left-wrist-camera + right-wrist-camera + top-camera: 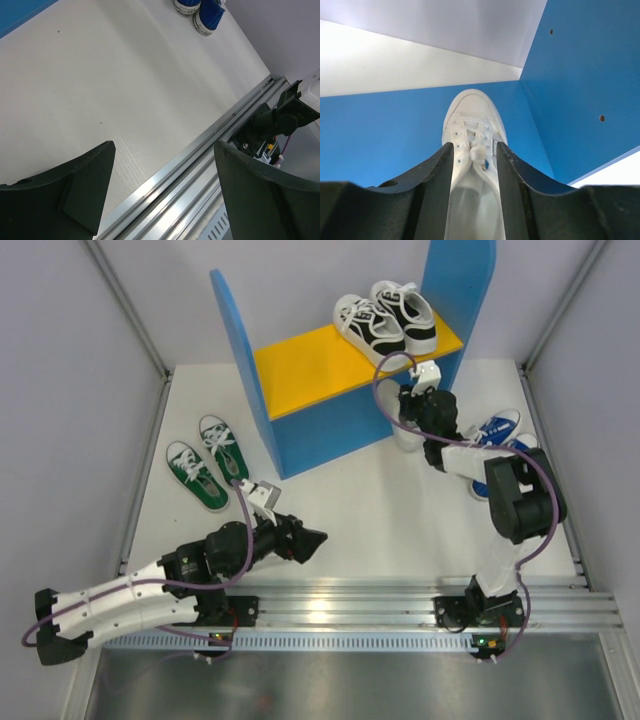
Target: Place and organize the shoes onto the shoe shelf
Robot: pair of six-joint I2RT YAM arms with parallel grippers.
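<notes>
My right gripper (pixel 413 408) (pixel 475 145) is opening around an all-white sneaker (pixel 470 111), toe pointing at the blue inner wall (pixel 580 75) of the shoe shelf (pixel 300 365), low under its orange board by the right side panel. A bit of that sneaker shows in the top view (pixel 405 433). The green pair (pixel 207 465) lies on the table left of the shelf. The blue pair (pixel 497 432) (pixel 200 11) lies partly under my right arm. My left gripper (pixel 312 540) (pixel 162 147) is open and empty, well above the table's near part. The second white sneaker is hidden.
A black-and-white pair (pixel 388 320) stands on the right half of the orange board. A metal rail (pixel 200 165) runs along the near table edge, with the right arm's base (pixel 280 117) on it. Grey walls close in the table on both sides.
</notes>
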